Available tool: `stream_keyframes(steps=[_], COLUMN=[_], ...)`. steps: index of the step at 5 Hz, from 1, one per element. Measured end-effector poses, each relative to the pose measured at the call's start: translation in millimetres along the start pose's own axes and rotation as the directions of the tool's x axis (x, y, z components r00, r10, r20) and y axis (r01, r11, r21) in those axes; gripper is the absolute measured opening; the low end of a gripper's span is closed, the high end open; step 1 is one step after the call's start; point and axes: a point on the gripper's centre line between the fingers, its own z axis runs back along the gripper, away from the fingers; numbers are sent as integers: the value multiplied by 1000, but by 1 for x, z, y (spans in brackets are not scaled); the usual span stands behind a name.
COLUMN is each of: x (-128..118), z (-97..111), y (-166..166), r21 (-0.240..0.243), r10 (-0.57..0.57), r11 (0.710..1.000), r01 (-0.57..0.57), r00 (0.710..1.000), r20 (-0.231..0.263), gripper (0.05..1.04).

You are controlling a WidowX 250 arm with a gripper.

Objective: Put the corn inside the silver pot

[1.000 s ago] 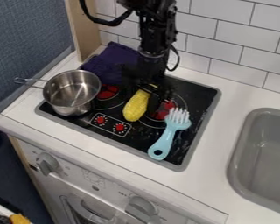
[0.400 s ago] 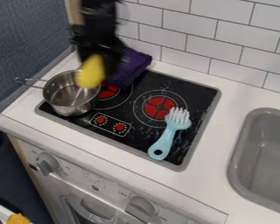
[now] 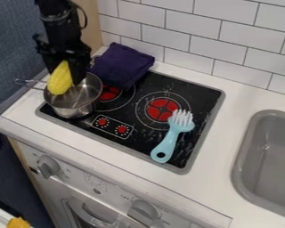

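The corn (image 3: 60,80) hangs over the ten o'clock side of the silver pot (image 3: 69,110), tilted, its lower end near the rim. The tool (image 3: 64,71) is closed on its upper part. The main danger seems to be a release from here: so far off the pot's centre, the corn could strike the rim and topple out toward nine o'clock. A small shift toward four o'clock before letting go would likely prevent that.

The pot looks light, so a knock from the corn or the tool might tip or slide it on the hob (image 3: 133,107). Its handle (image 3: 29,83), pointing between nine and ten o'clock, could be snagged by a low sideways move. From the pot, the purple cloth (image 3: 122,64) lies between one and two o'clock, where a careless withdrawal could drag it; the blue brush (image 3: 170,140), at four, seems safely apart.
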Motion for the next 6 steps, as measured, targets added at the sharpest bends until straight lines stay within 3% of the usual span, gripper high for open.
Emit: stream_keyframes(steps=[1,2,3,4,6], x=[1,4,2,5,8], z=[-14,-16,-17,19,40], y=[1,-5,-12,-22,-66], r21=[7,0,7,-16,-106], r10=[10,-9,-18,-72,-219], r11=[1000,1000,1000,997,969], r01=[-10,9,18,73,223], r00=[1000,1000,1000,996,974], r20=[-14,-15,-25,60,52], gripper=[737,984,1003,1001,1001])
